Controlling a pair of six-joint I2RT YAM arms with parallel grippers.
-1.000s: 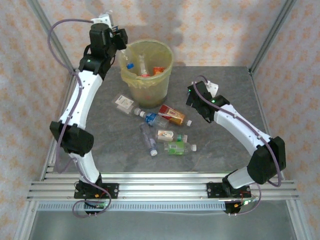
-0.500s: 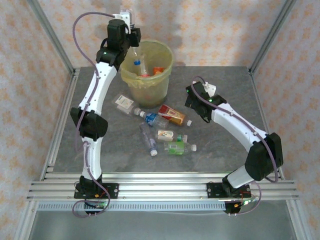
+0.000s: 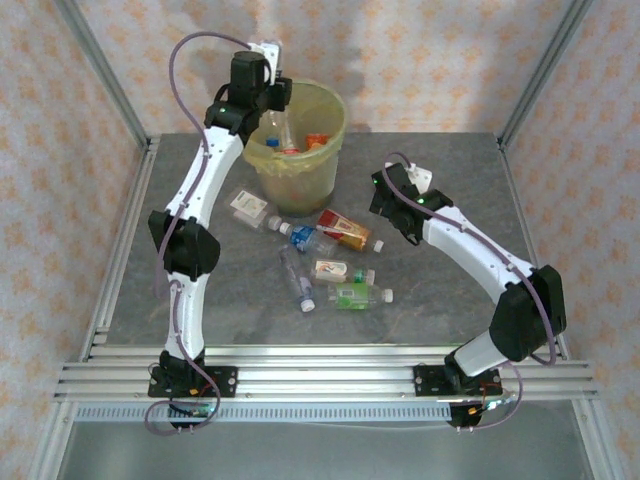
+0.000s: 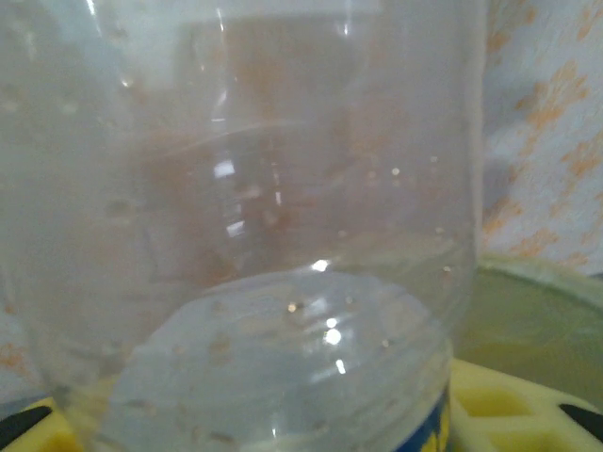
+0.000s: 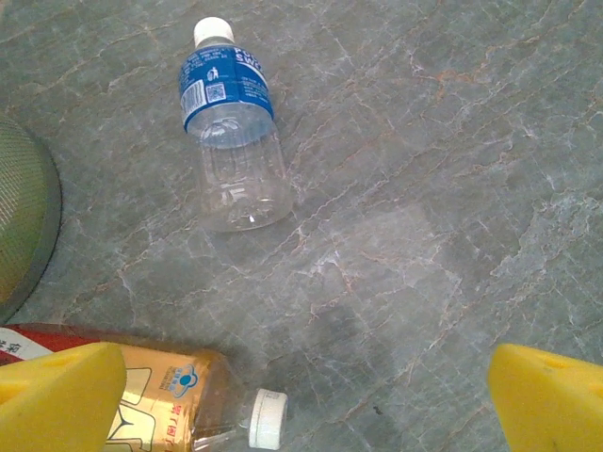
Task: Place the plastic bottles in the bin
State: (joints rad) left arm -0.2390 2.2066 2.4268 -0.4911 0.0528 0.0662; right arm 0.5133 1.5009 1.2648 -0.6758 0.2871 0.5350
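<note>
While a clear bottle (image 4: 236, 235) hangs over the mouth of the bin (image 3: 305, 180), near its left rim, I see the left gripper (image 3: 262, 98) around it, yet I cannot tell whether those jaws clamp it or stand slack. Inside the bin lie other bottles (image 3: 300, 142). Just in front of the bin, on the table (image 3: 450, 160), lie a blue-labelled bottle (image 5: 231, 141) and an amber bottle (image 5: 179, 395). To the bin's right my right gripper (image 5: 306, 391) hovers over them, jaws spread wide, holding nothing.

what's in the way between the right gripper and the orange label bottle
nothing visible: the right gripper hangs open above the orange-label bottle, with a blue-labelled bottle beside it
</note>
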